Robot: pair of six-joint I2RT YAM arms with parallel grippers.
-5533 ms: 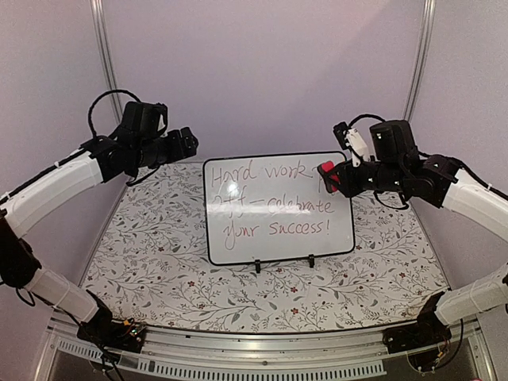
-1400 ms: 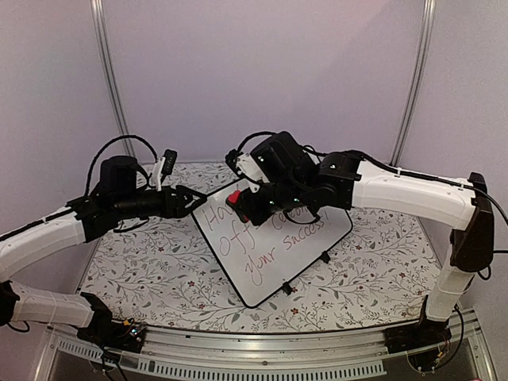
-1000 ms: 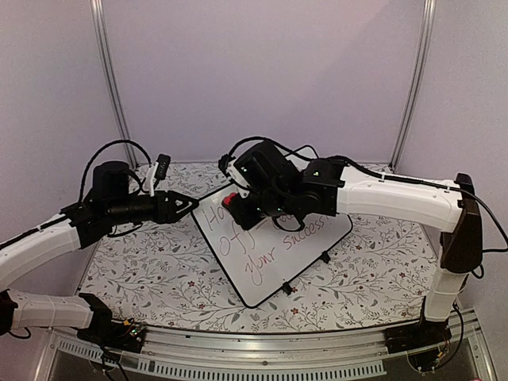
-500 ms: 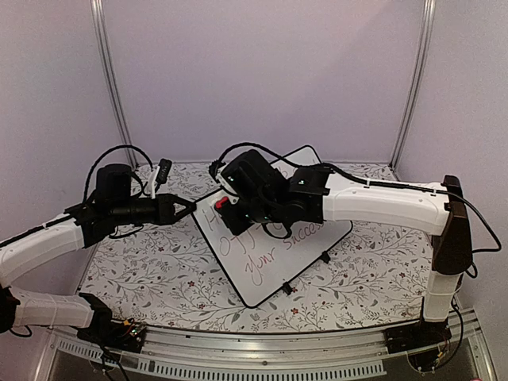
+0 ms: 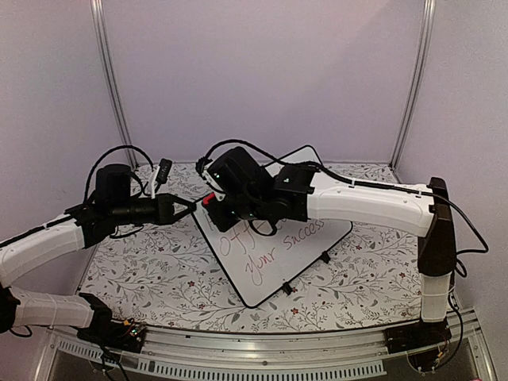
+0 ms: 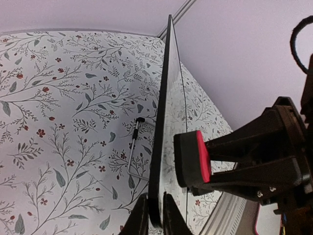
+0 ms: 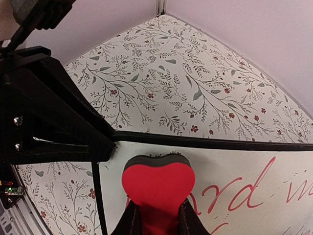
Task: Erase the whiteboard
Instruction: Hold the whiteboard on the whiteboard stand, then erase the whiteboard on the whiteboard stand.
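The whiteboard (image 5: 274,258) stands turned at an angle on the flowered table, red handwriting on its face (image 7: 244,181). My left gripper (image 5: 194,208) is shut on the board's upper left corner; in the left wrist view its jaws (image 6: 154,208) pinch the thin black rim (image 6: 165,98) seen edge-on. My right gripper (image 5: 214,202) is shut on a red heart-shaped eraser (image 7: 157,182). The eraser's dark felt side (image 6: 185,159) presses on the board's face near that corner, just right of the left gripper's black fingers (image 7: 54,125). The right arm hides the top line of writing from above.
A flowered cloth (image 5: 151,270) covers the table. The board's two black feet (image 5: 324,256) (image 5: 287,289) rest on it, and a wire stand (image 6: 132,149) shows behind the board. Metal posts (image 5: 111,79) and purple walls close in the back and sides.
The right arm has swept the eraser leftward along the board's top to the upper left corner. The left gripper has closed on that corner. The board has stayed put over the last second.
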